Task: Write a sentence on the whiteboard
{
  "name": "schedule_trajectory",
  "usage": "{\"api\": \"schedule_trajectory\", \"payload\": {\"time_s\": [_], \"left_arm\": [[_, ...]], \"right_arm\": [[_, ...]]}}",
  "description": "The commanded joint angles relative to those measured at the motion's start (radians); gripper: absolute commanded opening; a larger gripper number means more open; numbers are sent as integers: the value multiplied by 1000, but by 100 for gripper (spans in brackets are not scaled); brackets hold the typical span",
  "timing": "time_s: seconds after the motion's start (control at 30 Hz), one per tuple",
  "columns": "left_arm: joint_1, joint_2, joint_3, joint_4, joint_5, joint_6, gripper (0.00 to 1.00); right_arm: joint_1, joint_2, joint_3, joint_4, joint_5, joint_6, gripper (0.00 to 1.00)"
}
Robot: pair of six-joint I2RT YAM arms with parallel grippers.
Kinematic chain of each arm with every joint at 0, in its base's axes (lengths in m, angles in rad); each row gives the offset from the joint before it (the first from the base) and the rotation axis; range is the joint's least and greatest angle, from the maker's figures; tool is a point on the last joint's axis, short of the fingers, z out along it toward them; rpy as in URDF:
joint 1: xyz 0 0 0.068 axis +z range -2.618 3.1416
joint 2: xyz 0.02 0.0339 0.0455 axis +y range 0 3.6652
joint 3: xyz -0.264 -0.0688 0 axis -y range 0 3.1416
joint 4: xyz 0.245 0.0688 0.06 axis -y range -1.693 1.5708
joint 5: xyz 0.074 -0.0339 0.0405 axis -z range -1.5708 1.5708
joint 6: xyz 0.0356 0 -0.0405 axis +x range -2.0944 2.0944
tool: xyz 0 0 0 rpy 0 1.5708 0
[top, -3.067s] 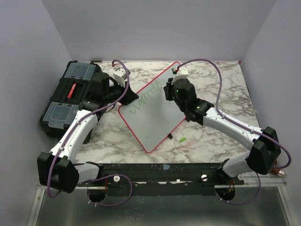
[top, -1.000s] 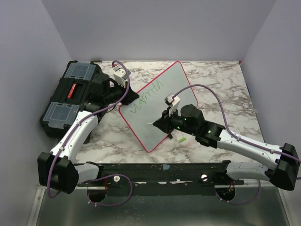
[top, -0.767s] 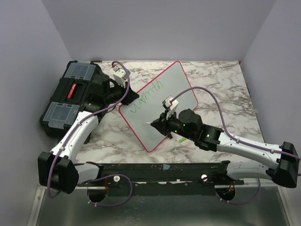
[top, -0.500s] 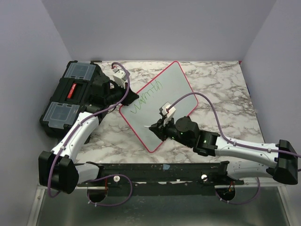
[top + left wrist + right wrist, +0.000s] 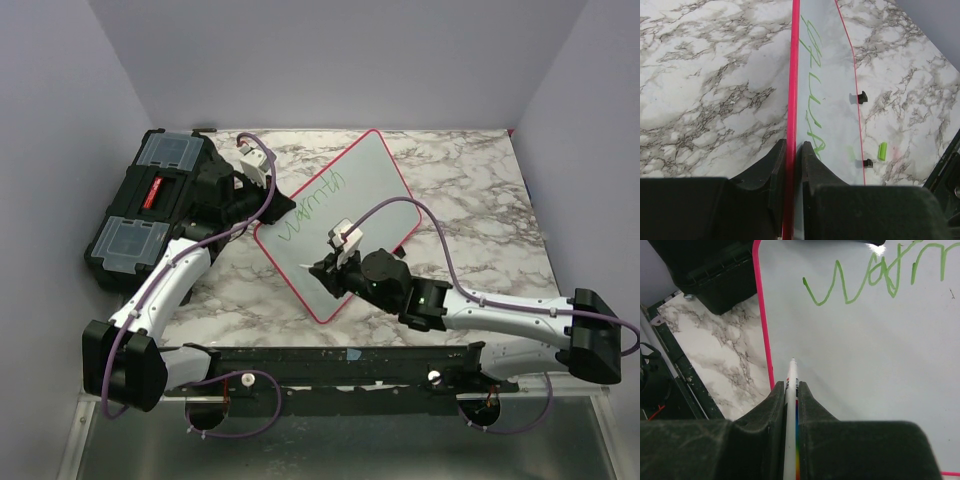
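My right gripper (image 5: 788,386) is clamped on the marker (image 5: 791,372), tip over blank whiteboard (image 5: 875,370) just below the green sentence (image 5: 846,301) — perhaps touching — while my left gripper (image 5: 791,150) pinches its rim

Black toolbox (image 5: 150,205) fills table's (image 5: 480,200) far left corner. Whiteboard (image 5: 375,190) lies diagonal across centre. Left gripper (image 5: 792,150) clamps its left rim, left arm slanting up left side. Right arm bars near edge, right gripper (image 5: 790,387) pinching marker (image 5: 791,371) over board's near corner. Far right corner, right edge open. Small green cap (image 5: 882,151) beside board's near-right rim.
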Motion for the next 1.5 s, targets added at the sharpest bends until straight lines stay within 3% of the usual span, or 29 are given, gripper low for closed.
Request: {"api": "schedule_trajectory", "payload": {"time_s": [0.0,0.73,1.47], "left_arm": [[-6,-8,-23,22,-69,69,0],[-6,-23,-20,17,-60,67,0],[-5,-25,-21,19,-60,65,0]], "right_arm": [[10,41,45,57,65,-17,1],[11,230,198,16,141,-59,1],[11,180,102,-33,47,-35,1]]}}
